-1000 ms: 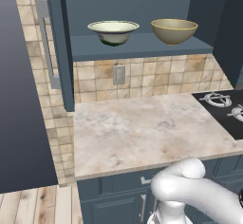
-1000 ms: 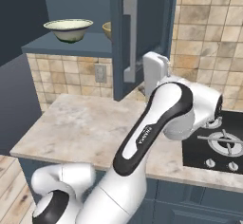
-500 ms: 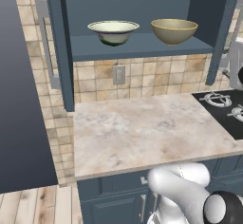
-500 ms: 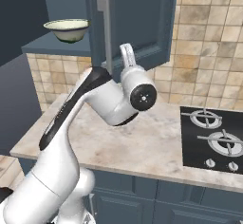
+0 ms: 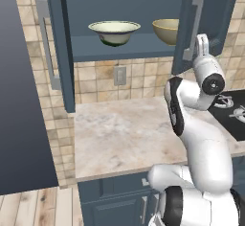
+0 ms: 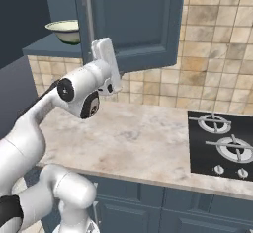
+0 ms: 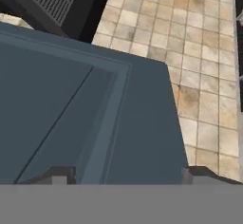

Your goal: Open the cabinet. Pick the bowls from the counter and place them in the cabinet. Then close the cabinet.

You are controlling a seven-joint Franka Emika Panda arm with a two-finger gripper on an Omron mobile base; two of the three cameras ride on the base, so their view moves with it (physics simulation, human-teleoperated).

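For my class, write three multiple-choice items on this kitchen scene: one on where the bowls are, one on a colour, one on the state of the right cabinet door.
1. Where do the two bowls sit?
A. On the counter
B. On the shelf inside the cabinet
C. On the stovetop

2. What colour is the right-hand bowl?
A. Mustard yellow-brown
B. Red
C. Black

3. How does the right cabinet door stand?
A. Fully shut
B. Taken off
C. Partly swung, covering part of a bowl

Answers:
1. B: the pale cream-green bowl and the mustard bowl rest on the cabinet shelf, above the counter.
2. A: its visible side is yellow-brown.
3. C: the right door hides the mustard bowl's right side, with the gripper at it.
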